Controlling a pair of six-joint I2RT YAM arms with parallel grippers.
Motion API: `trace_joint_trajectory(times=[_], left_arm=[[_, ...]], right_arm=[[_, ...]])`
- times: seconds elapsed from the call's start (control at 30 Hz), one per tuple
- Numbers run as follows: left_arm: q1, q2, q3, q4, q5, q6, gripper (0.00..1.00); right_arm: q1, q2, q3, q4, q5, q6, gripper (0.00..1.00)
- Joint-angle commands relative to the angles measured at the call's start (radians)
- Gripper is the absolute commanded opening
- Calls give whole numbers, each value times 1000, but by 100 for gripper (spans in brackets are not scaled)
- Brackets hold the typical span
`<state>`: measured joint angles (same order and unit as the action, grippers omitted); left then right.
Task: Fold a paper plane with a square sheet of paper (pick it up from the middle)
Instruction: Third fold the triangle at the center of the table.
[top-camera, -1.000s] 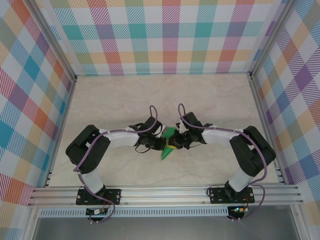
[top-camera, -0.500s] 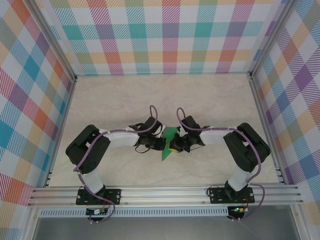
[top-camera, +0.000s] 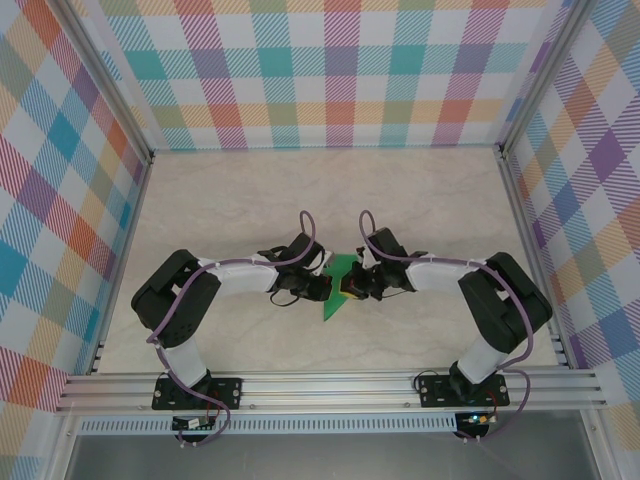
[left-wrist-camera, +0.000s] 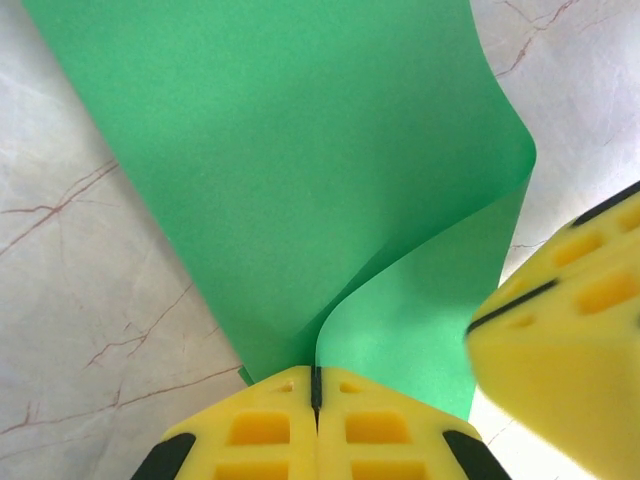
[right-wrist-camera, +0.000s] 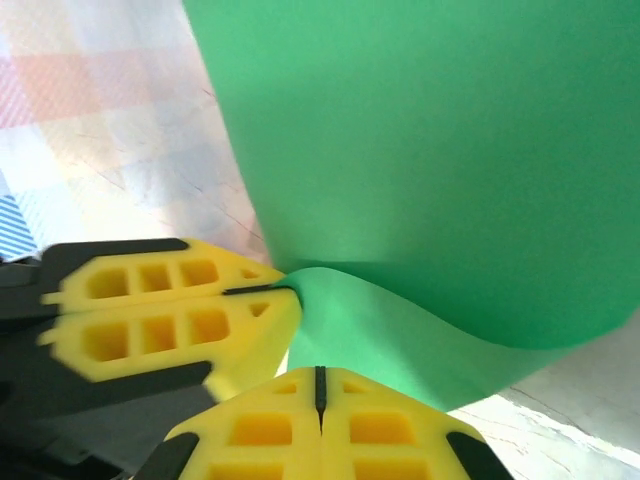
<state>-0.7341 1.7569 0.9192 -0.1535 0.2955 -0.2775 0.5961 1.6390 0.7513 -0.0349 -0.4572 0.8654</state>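
Observation:
The bright green sheet of paper (top-camera: 341, 284) is bent into a curl between the two grippers at the table's middle. My left gripper (left-wrist-camera: 316, 385) is shut on one edge of it; that edge rises from the closed slit and a flap (left-wrist-camera: 430, 340) curves off to the right. In the right wrist view the left fingers (right-wrist-camera: 170, 310) pinch the sheet (right-wrist-camera: 430, 150) at its curl. My right gripper (right-wrist-camera: 320, 385) is shut, its tips against the lower flap with no paper coming out of its slit. Its fingers (left-wrist-camera: 570, 330) show blurred beside the flap.
The pale marbled tabletop (top-camera: 250, 200) is walled by checked panels, with a metal rail (top-camera: 330, 385) along the near edge. The two arms meet tip to tip around the paper, their purple cables (top-camera: 305, 225) looping above them.
The right arm's elbow swung in toward the left and back out. The paper's upper part now looks wider than one second ago. The left arm has stayed put.

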Motion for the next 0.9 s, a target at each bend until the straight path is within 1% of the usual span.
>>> trace_joint_trajectory(times=[0.0, 0.07, 0.13, 0.23, 0.33, 0.47, 0.6, 0.77, 0.87], left_arm=[[15, 2, 1, -38, 1, 20, 0], [15, 1, -1, -38, 1, 20, 0], [15, 1, -2, -37, -1, 20, 0], [15, 2, 0, -40, -1, 20, 0], [16, 0, 0, -46, -5, 23, 0], [15, -2, 0, -52, -7, 26, 0], [16, -7, -2, -55, -12, 28, 0], [15, -13, -5, -55, -15, 27, 0], [16, -13, -4, -54, -16, 26, 0]], right_arm=[[-21, 7, -23, 35, -20, -38, 3], [-24, 22, -40, 68, -17, -46, 3], [-28, 48, -45, 62, 5, -66, 3], [-33, 88, -67, 103, -5, -73, 2], [-34, 109, -71, 103, -5, -78, 2], [-38, 47, -62, 87, -9, -77, 2], [-72, -19, -58, 75, -3, -85, 3], [-96, 15, -61, 110, -28, -104, 2], [-96, 51, -65, 110, -14, -111, 2]])
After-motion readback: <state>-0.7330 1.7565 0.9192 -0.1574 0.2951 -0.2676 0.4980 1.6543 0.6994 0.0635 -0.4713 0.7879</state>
